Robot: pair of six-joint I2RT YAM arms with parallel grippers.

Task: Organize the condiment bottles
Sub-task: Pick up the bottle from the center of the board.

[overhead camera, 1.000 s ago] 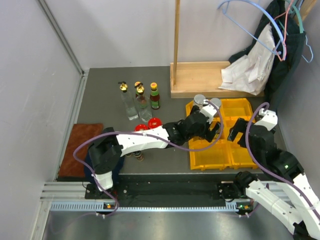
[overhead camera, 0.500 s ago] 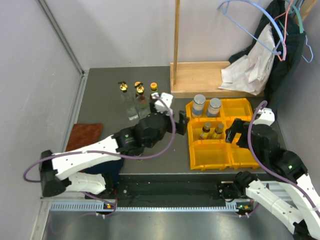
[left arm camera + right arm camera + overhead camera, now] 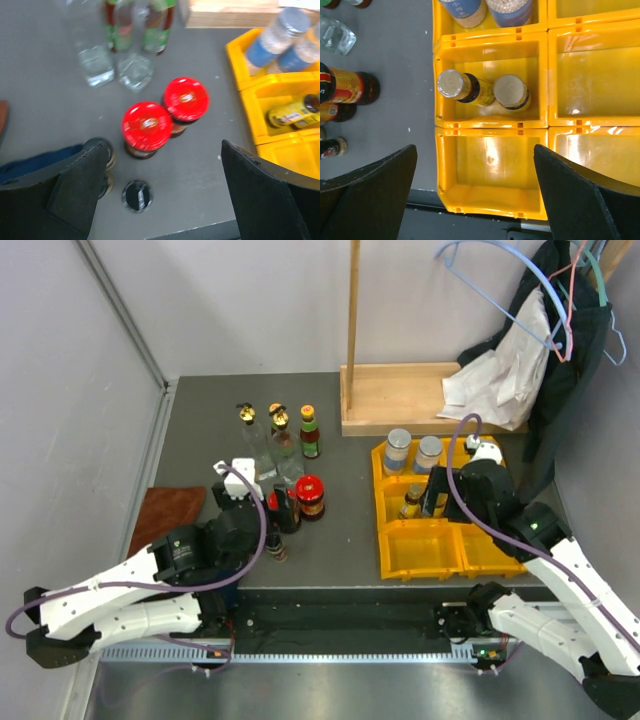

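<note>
Two pale jars (image 3: 398, 445) and two small bottles (image 3: 470, 87) sit in the yellow bin (image 3: 490, 125), but the red-lidded jars (image 3: 147, 125), tall clear bottles (image 3: 256, 450) and little dark bottles (image 3: 275, 548) wait on the counter (image 3: 200, 430), and the left tool (image 3: 161, 150) and right tool (image 3: 475, 147) hang wide open, holding nothing.

A robotics lab cell: a left arm (image 3: 120, 585) and a right arm (image 3: 575, 575) are bolted to an aluminium rail (image 3: 350, 652) along the near edge of a grey tabletop (image 3: 200, 440), boxed in by plain grey partition walls (image 3: 250, 300). A wooden stand (image 3: 400, 395) with hung clothes (image 3: 495, 380) fills the far right corner.
</note>
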